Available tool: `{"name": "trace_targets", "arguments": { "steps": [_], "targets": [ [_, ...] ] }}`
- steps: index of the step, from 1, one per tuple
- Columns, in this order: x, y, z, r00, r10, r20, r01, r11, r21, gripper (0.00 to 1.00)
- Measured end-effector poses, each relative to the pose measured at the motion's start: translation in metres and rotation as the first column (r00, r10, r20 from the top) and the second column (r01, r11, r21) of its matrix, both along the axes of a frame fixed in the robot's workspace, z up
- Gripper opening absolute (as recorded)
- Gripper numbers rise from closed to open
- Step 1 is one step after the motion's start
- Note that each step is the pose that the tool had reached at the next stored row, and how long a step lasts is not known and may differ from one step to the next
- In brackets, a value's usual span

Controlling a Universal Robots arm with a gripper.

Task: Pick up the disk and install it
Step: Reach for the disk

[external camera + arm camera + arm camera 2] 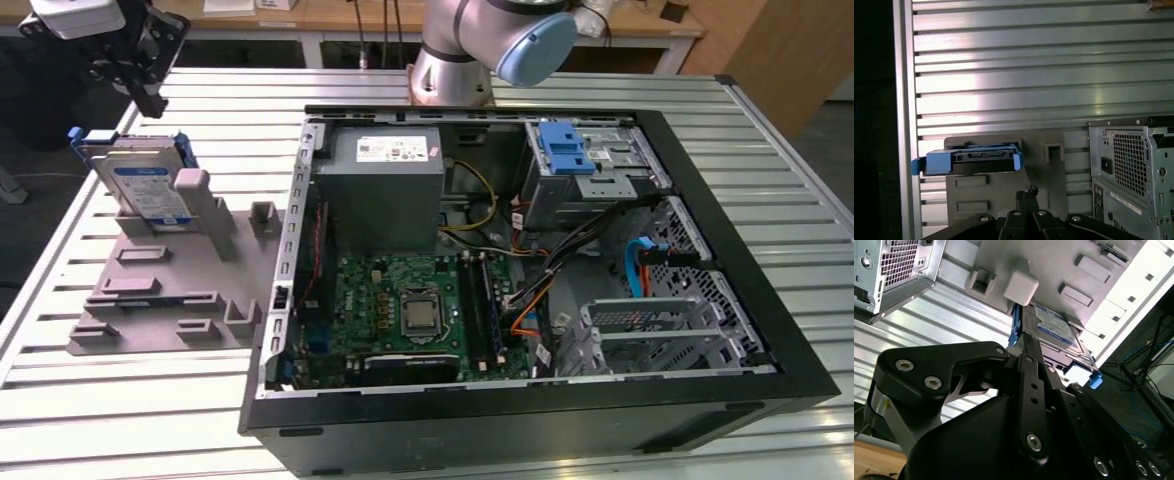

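Blue-framed disk (144, 182) stands in the grey holder (154, 295) on the worktop (134, 420); the end effector (152, 100) hovers just above it, clenched and empty.

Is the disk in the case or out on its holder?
Out. The disk stands on edge in the grey holder on the table, beside the open case.
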State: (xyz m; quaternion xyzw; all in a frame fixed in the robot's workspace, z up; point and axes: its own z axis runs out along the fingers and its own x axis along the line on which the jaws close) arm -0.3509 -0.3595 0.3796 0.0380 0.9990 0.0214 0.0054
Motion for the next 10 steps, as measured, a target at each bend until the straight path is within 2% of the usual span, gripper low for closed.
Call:
{"name": "trace_targets", "arguments": {
  "steps": [10],
  "targets": [
    [-0.0028, 0.0002, -0.0008, 1.0000, 0.000, -0.0009, 0.000, 1.0000, -0.0001, 0.11]
  ]
}}
